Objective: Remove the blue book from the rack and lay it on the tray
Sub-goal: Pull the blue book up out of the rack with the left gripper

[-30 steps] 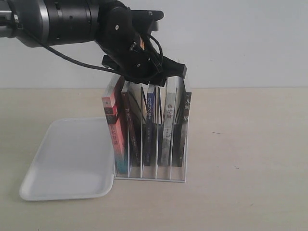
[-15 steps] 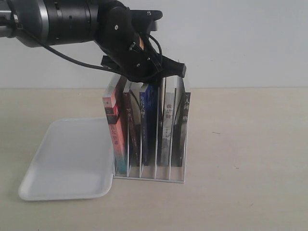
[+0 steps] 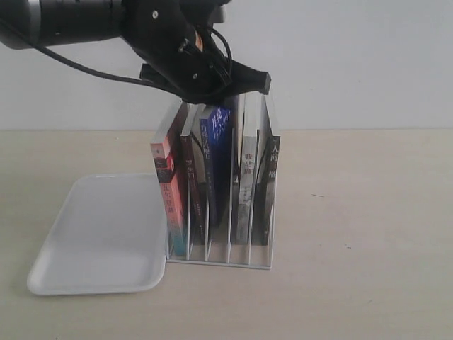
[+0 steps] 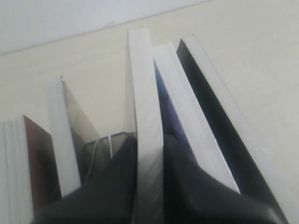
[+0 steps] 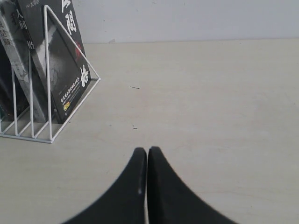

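The blue book (image 3: 214,145) stands partly raised out of a middle slot of the white wire rack (image 3: 221,263), its top higher than the other books. My left gripper (image 3: 210,99) is shut on its top edge. In the left wrist view the book's pale page edge (image 4: 147,135) runs between the two black fingers (image 4: 114,186). The white tray (image 3: 44,282) lies flat on the table just left of the rack. Over bare table to the right of the rack (image 5: 46,70), my right gripper (image 5: 147,151) is shut on nothing; the exterior view does not show it.
A pink-red covered book (image 3: 166,191) fills the slot nearest the tray. Dark-spined books (image 3: 195,191) and a pale-spined one (image 3: 245,180) stand in the other slots, with a black book (image 5: 65,70) at the right end. A white wall stands behind the table.
My left gripper has risen with the blue book held in it, so the book now stands higher in its slot. The rack, the tray and the other books have not moved.
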You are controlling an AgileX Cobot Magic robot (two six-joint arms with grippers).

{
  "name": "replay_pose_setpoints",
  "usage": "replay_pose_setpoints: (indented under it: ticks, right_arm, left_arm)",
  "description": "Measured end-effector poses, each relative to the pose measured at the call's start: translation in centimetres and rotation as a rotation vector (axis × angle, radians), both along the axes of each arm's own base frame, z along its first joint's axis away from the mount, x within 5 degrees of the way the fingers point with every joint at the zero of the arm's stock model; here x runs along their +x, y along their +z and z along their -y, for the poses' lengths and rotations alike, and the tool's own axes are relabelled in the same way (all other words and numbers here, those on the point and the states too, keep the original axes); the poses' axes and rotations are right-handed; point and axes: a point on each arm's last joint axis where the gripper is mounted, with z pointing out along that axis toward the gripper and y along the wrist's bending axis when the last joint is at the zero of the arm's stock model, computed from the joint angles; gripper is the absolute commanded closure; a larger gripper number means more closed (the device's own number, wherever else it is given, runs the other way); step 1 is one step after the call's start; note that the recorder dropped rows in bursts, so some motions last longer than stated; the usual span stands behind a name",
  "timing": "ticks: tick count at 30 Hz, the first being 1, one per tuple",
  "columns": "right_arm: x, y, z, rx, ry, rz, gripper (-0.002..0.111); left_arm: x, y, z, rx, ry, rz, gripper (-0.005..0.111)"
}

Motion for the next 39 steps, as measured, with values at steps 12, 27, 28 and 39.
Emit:
replay_pose_setpoints:
  ticks: [12,27,28,39]
  right_arm:
    - [0.0,0.0,0.0,0.000,0.000,0.000,0.108]
    - [0.0,0.0,0.0,0.000,0.000,0.000,0.108]
    - [0.0,0.0,0.0,0.000,0.000,0.000,0.108]
    - [0.0,0.0,0.0,0.000,0.000,0.000,0.108]
  left_arm:
    - [-2.3,5.4,-1.9,-0.047,0.003,0.074,0.103]
    - [-6.4,12.0,-4.8,-0.133,-0.019,0.169,0.103]
    - [-6.6,12.3,-4.9,-0.135,-0.019,0.172,0.103]
    - [-10.2,16.5,-7.8,-0.164,-0.033,0.258,0.103]
